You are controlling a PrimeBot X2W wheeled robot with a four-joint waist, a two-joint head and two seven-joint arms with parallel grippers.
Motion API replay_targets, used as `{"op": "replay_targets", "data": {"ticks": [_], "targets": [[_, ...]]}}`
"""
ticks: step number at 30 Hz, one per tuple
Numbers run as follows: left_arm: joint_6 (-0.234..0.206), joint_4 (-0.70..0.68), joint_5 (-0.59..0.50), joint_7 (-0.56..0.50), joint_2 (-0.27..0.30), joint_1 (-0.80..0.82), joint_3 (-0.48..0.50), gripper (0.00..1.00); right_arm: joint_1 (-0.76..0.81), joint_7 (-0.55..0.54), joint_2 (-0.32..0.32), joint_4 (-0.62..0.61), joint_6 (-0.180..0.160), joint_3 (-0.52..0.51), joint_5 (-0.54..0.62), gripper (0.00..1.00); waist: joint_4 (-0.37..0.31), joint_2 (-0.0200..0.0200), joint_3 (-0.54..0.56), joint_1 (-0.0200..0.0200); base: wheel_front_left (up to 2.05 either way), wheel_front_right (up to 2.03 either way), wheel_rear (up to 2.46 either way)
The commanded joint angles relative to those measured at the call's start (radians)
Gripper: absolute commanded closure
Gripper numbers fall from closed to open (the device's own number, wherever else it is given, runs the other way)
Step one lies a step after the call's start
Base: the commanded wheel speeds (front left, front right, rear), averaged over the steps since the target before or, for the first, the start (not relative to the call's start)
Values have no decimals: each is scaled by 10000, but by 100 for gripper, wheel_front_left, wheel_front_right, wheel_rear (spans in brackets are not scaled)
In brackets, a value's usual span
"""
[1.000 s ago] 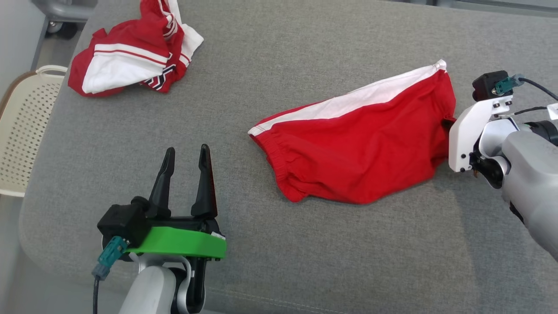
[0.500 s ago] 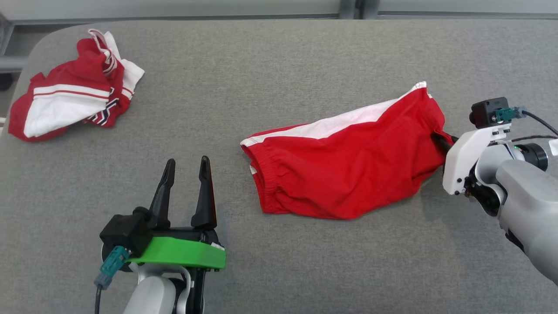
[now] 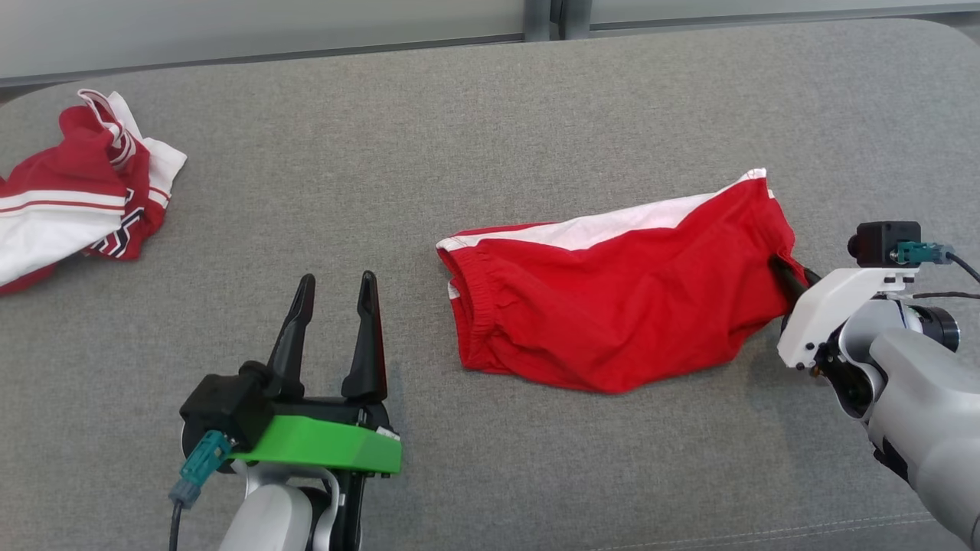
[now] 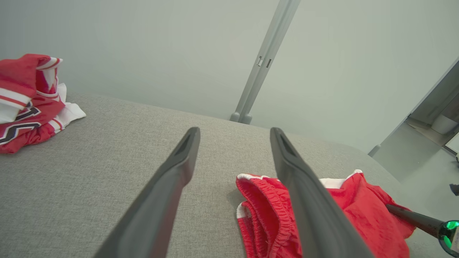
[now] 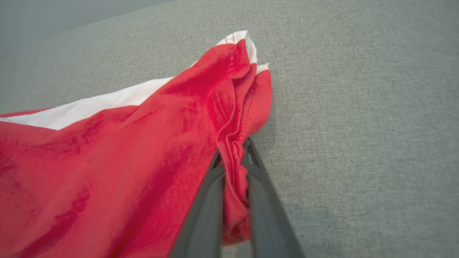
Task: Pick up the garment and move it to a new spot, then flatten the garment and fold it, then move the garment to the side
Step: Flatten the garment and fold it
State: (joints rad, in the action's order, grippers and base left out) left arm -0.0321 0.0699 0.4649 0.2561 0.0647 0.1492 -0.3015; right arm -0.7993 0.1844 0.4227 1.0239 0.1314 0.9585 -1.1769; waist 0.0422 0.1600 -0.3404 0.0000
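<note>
Red shorts (image 3: 612, 306) lie right of centre on a grey cushion (image 3: 383, 153), right gripper (image 5: 233, 154) clamped on their edge, left gripper (image 3: 338, 279) spread apart.

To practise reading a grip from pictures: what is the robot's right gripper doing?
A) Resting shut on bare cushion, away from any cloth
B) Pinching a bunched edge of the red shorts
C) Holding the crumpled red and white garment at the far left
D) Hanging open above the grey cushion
B: in the right wrist view the right gripper is closed on a gathered fold of the red shorts, which lie on the grey cushion.
</note>
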Motion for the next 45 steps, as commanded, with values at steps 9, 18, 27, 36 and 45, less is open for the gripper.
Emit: {"op": "replay_targets", "data": {"ticks": [9, 18, 27, 36, 45], "targets": [[-6, -135, -12, -6, 12, 51, -235, 0, 528, 288, -143, 550, -13, -296, -364, 100, 148, 0, 114, 0, 0, 0, 0], [-103, -183, -20, 27, 65, -123, -184, 0, 345, 603, -242, 425, -13, -257, -98, 100, 212, 0, 476, 0, 0, 0, 0], [-195, -289, 173, 77, 0, -394, -119, 0, -163, 749, -697, -1079, -13, 243, 924, 100, 410, 0, 1013, 0, 0, 0, 0], [-208, -407, 264, 84, -39, -514, -161, 0, -37, 170, -1263, -2416, -13, 573, 1708, 100, 879, 0, 1116, 0, 0, 0, 0], [-199, -463, 298, 98, -72, -461, -177, 0, 542, -587, -1774, -2994, -12, 425, 2382, 100, 1311, 0, 952, 0, 0, 0, 0]]}}
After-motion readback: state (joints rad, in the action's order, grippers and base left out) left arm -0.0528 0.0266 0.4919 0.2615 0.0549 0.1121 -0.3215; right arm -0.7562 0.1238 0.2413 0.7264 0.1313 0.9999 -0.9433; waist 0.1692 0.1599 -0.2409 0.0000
